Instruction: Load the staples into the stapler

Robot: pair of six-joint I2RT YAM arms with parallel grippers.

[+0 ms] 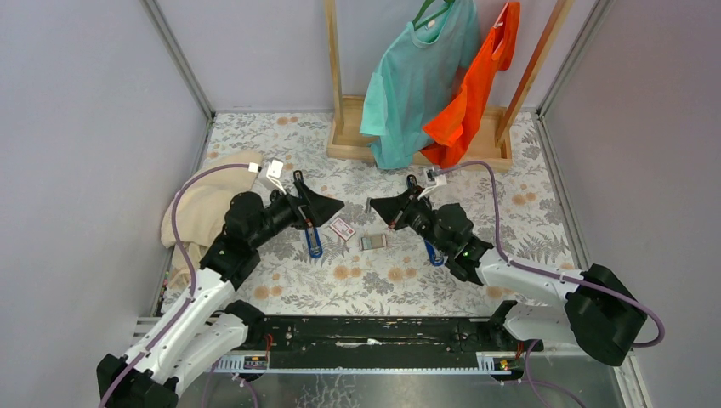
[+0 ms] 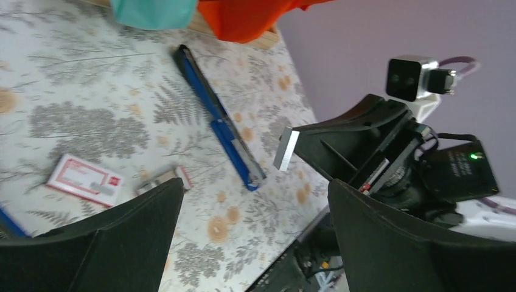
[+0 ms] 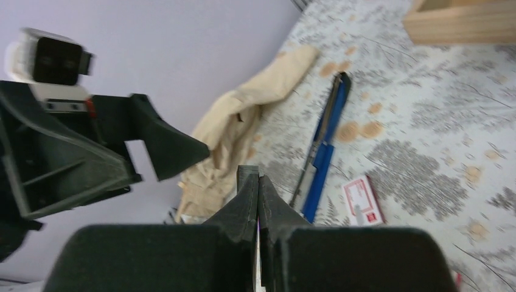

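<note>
The staples [image 1: 374, 241] lie flat on the desk [image 1: 527, 212], loose, about midway between the two arms. A red-and-white box [image 1: 342, 228] sits just beside them on the left. A blue stapler [image 1: 313, 240] lies to the left of that box, and a second blue stapler [image 1: 434, 252] lies to the right, partly under the right arm. Both look swung open, though I can't tell which one is meant.

One strip of staples is held. The left gripper [image 1: 327, 208] hangs with its fingers wide, up over the box. The right gripper [image 1: 378, 206] has its fingers pressed together on that strip.

I'd say the handover comes next. The wide fingers should move across and close softly on the held strip, since a strip of staples snaps easily, and stay off the box.

The two grippers point tip to tip, near each other, so the strip can pass across. The beige cloth [image 1: 200, 212] and the wooden rack [image 1: 357, 140] stand well apart, and bare desk lies toward the near edge.
</note>
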